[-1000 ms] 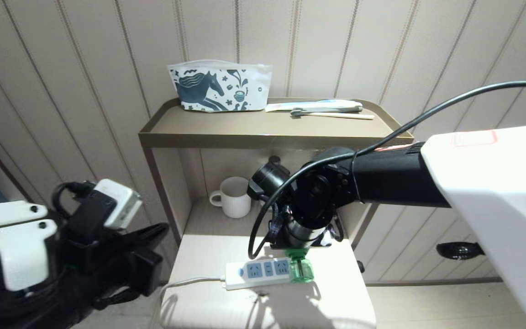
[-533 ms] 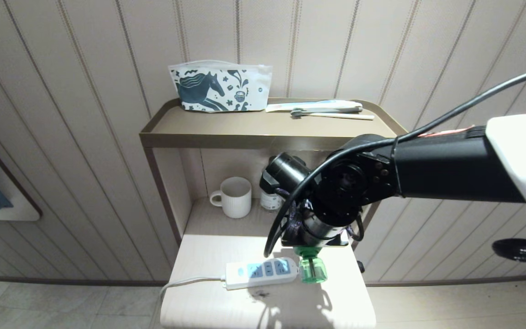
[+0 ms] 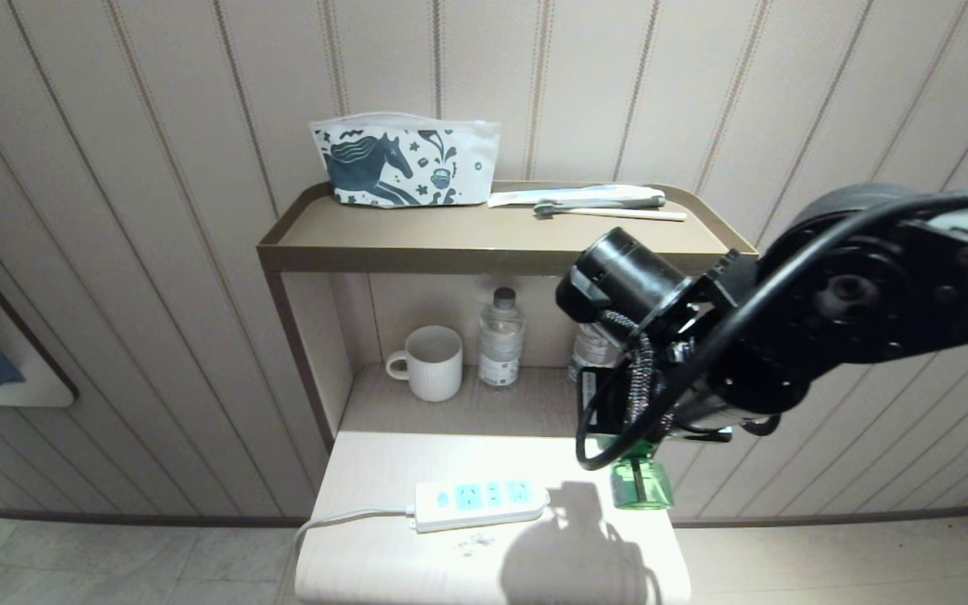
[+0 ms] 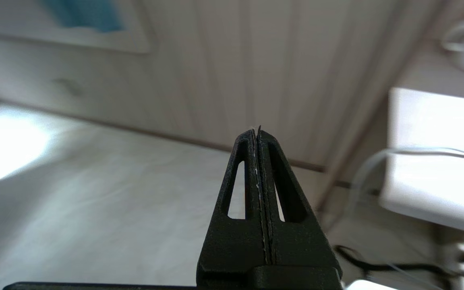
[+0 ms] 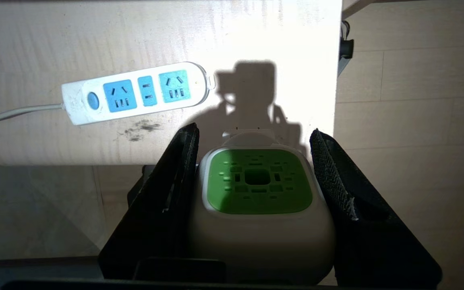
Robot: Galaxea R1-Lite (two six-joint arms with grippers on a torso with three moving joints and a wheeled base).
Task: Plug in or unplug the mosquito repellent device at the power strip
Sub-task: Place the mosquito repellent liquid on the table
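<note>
The mosquito repellent device (image 3: 640,485) is already out of the power strip (image 3: 481,502): it hangs in the air off the strip's right end, near the tabletop (image 3: 383,546) edge, clear of every socket. The right gripper (image 5: 256,177) holds it, one finger on each side of the white head with the green centre facing the wrist camera. So the unplugging looks done (if unplugging was the aim); what seems left is to set the device down somewhere. The left gripper (image 4: 258,133) is away from the work, pointing toward the floor beside the stand, its fingers pressed together on nothing.

Counted: one device, one power strip with three blue socket faces and one round button, all sockets empty. On the shelf behind stand one white mug (image 3: 432,361) and two clear water bottles (image 3: 500,340), the second partly hidden by the arm.
</note>
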